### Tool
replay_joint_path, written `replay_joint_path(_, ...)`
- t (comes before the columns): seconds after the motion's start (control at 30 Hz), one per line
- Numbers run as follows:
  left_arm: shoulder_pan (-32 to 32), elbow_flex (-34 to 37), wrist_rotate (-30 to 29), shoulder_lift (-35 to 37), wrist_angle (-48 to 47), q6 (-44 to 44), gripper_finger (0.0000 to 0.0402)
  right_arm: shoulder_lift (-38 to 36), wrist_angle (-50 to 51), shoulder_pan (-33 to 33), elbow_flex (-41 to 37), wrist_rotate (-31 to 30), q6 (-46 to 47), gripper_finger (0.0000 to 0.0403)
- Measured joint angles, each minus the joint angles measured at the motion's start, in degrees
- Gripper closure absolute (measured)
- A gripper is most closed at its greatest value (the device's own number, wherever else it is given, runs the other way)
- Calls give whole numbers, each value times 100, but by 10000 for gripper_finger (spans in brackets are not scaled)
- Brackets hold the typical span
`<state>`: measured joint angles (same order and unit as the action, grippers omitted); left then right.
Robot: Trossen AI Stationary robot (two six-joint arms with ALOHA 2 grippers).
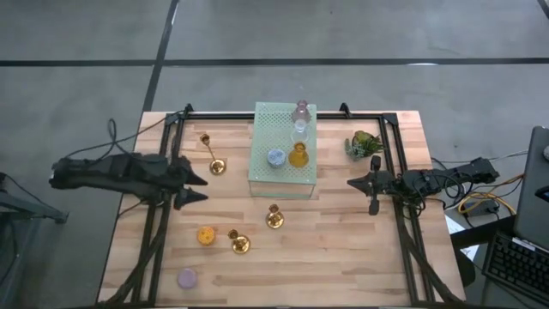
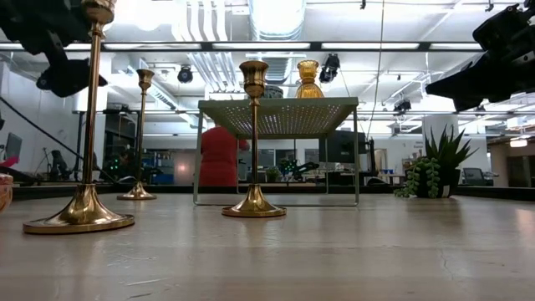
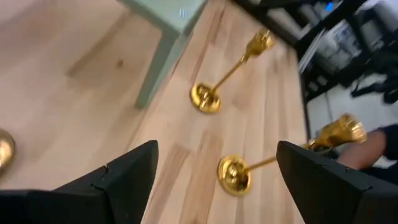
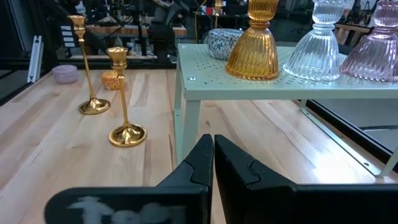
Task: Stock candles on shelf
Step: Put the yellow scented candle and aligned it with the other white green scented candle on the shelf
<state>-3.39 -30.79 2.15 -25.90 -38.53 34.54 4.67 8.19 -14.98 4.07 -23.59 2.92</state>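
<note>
The left gripper, fingers spread and empty, hangs left of the shelf; the orange candle on the table just nearer seems closest, far from the clenched right gripper

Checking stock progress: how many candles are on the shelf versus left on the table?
1 on the shelf: blue, beside the amber glass holder. 2 on the table: orange, lilac. None looks hidden.
</note>
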Motion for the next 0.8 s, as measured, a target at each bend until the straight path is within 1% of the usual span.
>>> replay_joint_path(0.17,-276,-19,-9,-585,-4,58,72,0,-1,0,1,0,-8,394)
replay_joint_path(0.3,-528,-86,-13,-921,-61,276,72,0,-1,0,1,0,-1,394)
replay_joint_path(0.43,-921,-208,-56,-1262,-61,522,72,0,-1,0,1,0,0,394)
replay_joint_path(0.57,-1355,-382,-255,-1592,-95,796,72,0,2,0,1,0,2,394)
replay_joint_path(0.8,-2092,-511,-377,-2233,-204,1503,72,0,0,0,1,0,-3,394)
